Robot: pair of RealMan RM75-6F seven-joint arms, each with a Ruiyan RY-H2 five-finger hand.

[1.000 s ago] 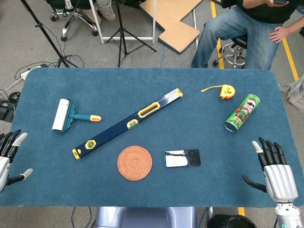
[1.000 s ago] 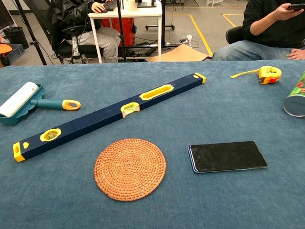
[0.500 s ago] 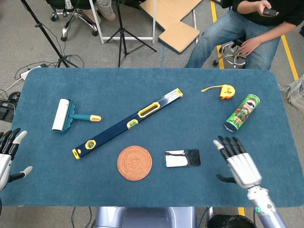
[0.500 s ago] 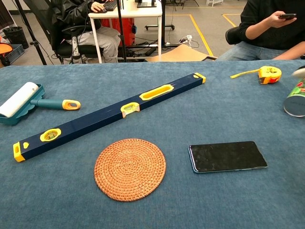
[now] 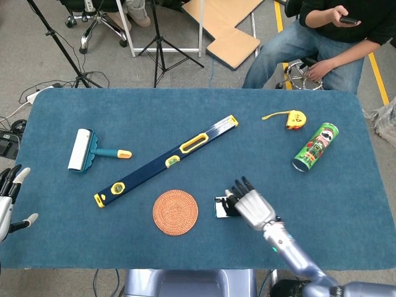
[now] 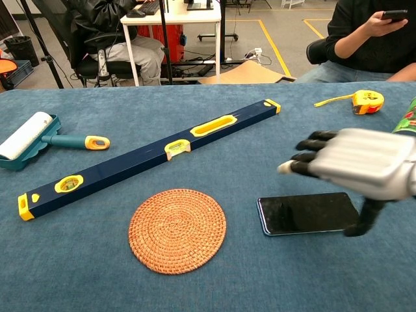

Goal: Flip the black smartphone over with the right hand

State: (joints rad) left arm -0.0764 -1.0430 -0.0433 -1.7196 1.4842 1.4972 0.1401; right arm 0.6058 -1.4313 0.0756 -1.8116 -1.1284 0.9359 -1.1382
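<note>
The black smartphone (image 6: 305, 214) lies flat on the blue tabletop (image 5: 346, 204), its dark glossy face up. Its long axis runs left to right across the robot's view, roughly parallel to the near edge of the tabletop, with 1 short end pointing toward the round woven coaster (image 6: 177, 230) just to its left and the other end under the right hand. Phone and coaster are near each other but apart.

The right hand (image 6: 361, 162) hangs palm down over the right part of the phone, its fingers (image 6: 305, 156) spread and stretched out toward the left, holding nothing. In the chest view its thumb reaches down beside the phone's right end; whether it touches the phone or the tabletop cannot be told. In the head view the hand covers most of the phone, leaving only the left end visible (image 5: 221, 206).

The left hand (image 5: 7, 201) shows only at the left border of the head view, off the side of the tabletop, with fingers apart and nothing in it.

Farther back, a long dark-blue spirit level (image 5: 167, 159) with yellow ends lies diagonally. A lint roller (image 5: 86, 150) rests to the left of it. A yellow tape measure (image 5: 293, 117) and a green chip can (image 5: 315, 146) on its side lie at the far right.
</note>
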